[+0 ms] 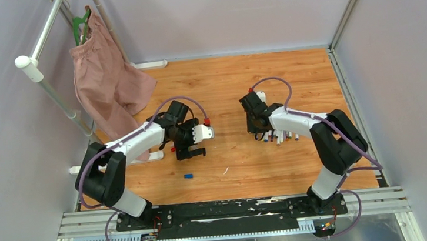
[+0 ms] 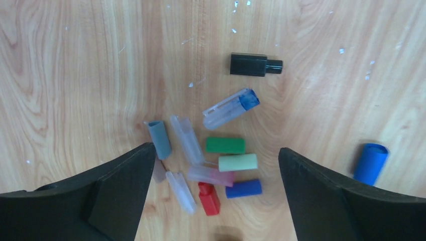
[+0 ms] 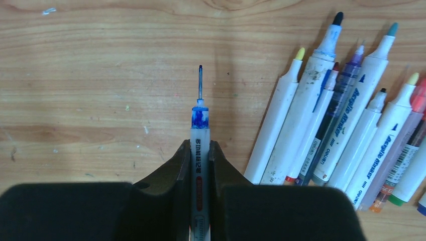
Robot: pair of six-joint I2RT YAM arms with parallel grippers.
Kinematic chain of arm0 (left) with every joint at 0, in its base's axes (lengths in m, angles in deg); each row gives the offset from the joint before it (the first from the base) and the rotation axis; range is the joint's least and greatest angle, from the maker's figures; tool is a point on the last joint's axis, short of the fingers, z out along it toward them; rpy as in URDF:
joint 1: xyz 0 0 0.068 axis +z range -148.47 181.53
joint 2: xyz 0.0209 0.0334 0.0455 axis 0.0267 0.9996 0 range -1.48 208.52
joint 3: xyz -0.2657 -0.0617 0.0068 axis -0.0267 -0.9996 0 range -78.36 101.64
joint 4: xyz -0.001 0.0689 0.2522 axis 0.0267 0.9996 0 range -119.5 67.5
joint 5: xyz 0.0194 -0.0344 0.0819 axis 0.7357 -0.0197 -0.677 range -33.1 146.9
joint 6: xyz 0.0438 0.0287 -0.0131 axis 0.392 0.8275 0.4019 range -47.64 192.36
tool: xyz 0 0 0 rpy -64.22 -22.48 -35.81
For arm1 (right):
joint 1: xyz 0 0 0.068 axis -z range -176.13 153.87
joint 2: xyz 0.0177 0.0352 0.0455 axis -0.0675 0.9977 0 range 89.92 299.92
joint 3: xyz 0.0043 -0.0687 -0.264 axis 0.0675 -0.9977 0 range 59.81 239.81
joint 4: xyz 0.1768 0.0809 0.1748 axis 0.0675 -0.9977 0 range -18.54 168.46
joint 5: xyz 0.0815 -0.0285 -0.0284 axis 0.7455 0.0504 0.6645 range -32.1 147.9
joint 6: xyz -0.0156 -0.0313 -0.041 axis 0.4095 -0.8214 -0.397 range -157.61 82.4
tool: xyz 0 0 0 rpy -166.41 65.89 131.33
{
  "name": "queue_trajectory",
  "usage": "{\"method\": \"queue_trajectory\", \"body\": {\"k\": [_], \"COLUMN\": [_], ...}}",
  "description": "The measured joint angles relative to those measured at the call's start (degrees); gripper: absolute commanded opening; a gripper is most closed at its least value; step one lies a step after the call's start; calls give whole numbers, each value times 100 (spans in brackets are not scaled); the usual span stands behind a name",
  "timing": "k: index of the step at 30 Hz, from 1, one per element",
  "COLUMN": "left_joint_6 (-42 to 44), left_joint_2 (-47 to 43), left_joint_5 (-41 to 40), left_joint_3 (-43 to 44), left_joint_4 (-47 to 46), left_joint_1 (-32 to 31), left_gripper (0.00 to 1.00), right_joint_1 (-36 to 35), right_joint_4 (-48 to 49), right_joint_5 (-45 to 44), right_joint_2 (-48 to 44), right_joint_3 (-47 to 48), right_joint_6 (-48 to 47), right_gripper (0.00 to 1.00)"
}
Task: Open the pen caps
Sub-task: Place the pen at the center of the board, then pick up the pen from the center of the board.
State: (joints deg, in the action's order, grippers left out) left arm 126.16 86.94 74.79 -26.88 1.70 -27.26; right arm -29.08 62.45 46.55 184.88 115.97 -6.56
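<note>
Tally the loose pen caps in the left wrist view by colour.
Clear caps: 4 (one blue-tipped, one pink-tinted)
Blue caps: 2
Black cap: 1
Green cap: 1
Red cap: 1
Cream cap: 1
Grey cap: 1
Mauve-brown cap: 1
Total: at least 12

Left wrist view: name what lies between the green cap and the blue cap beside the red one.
A pale yellow cap lies between the green cap and the blue cap, in the left wrist view.
</note>
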Motion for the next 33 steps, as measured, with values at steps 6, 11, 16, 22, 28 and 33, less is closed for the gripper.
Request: {"method": "queue_trajectory", "body": {"k": [6, 11, 16, 22, 28, 33], "left_joint_6": [-332, -717, -1099, -1434, -1626, -1725], "left_joint_2": [-553, -1355, -1779, -1775, -1825, -2000], "left_joint_5": [131, 122, 92, -44, -291, -466], "left_joint_3": [522, 1038, 1390, 1711, 1731, 1731], "left_joint_4": [625, 881, 1172, 1495, 1617, 1663], "left_joint_1": [-7, -7, -7, -7, -9, -11], "left_gripper": [100, 100, 100, 100, 100, 100], "right_joint_1": [-66, -66, -66, -66, -2, 538], "right_joint_4": [0, 2, -57, -208, -306, -345], "right_joint_5": [-498, -682, -688, -667, -455, -131], "right_joint_2": [173, 221, 83, -282, -579, -492], "right_joint_3": [0, -11, -127, -149, 127, 837], "right_joint_6": [70, 87, 85, 15, -229, -483], "right_gripper": [30, 38, 35, 34, 40, 50]}}
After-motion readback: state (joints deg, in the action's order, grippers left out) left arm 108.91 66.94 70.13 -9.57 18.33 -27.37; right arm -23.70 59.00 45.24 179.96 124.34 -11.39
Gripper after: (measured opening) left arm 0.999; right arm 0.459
